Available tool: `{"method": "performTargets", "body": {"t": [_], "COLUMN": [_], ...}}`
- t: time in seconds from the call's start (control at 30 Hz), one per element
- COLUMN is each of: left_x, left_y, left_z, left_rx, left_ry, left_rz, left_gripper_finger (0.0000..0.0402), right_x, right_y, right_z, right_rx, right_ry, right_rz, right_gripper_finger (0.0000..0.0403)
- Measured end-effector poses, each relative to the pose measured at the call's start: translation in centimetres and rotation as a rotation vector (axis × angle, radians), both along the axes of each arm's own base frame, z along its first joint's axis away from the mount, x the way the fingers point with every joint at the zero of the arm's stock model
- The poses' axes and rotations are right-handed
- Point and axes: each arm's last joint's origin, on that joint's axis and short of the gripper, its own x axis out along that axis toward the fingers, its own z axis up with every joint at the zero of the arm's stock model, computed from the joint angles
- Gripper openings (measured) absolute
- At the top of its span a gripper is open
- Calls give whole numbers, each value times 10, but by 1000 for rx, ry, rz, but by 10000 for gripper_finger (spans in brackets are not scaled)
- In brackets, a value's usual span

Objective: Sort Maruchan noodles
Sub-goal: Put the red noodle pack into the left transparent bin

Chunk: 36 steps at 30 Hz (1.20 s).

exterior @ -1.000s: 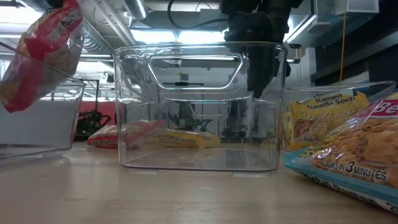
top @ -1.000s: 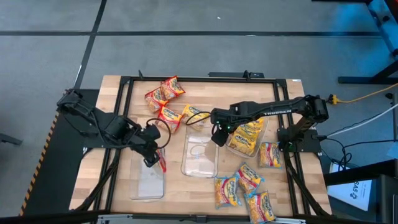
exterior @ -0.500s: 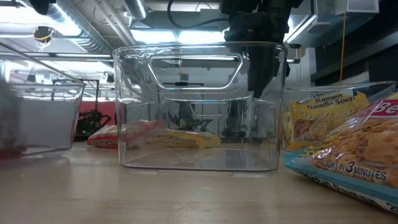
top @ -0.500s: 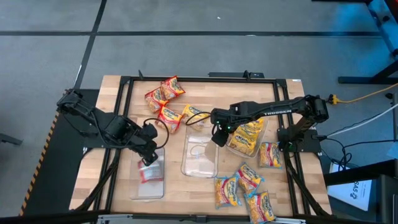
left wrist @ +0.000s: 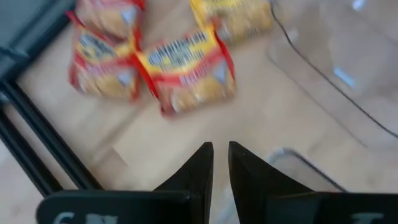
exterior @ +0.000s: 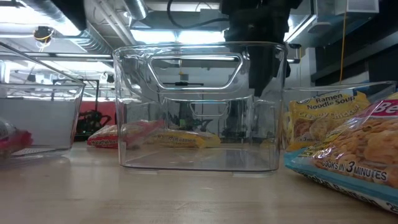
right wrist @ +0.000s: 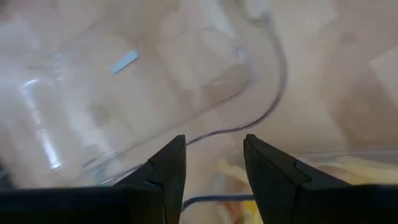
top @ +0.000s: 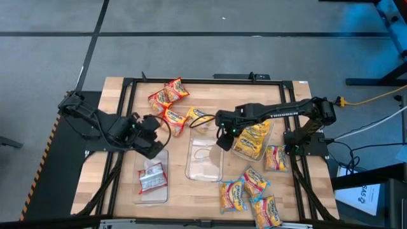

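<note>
Maruchan noodles, crinkly red and yellow packets showing pale noodles, are lying at the tabletop's 5 and 11 o'clock; I'm seeing one red packet resting in the clear tray at 7. My left pincer is hovering nearly closed, empty; right pincer is hanging apart between trays.

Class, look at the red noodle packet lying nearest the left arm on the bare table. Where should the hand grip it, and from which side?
Judging from above, grip the red packet across its narrow width near the middle, coming straight down. It lies flat, so a side approach offers no edge to pinch. The yellow packet sits close beside it, so set the fingers across the free edges. The left hand is nearest; the right hand is at the middle tray.
</note>
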Motion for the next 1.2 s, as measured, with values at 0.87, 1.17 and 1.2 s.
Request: {"method": "performTargets", "body": {"t": [0.87, 1.17, 1.2], "left_x": [-62, -84, -84], "left_y": [-51, -110, -115], "left_z": [10, 10, 7], "left_rx": [-409, -401, -370], "left_ry": [233, -26, -32], "left_rz": [-317, -574, -602], "left_gripper_finger": [45, 45, 45], "right_x": [34, 44, 44], "right_y": [54, 90, 94], "right_z": [97, 115, 115], "right_rx": [299, 34, 17], "right_ry": [-621, -858, -868], "right_rz": [615, 539, 532], "right_gripper_finger": [159, 159, 159]}}
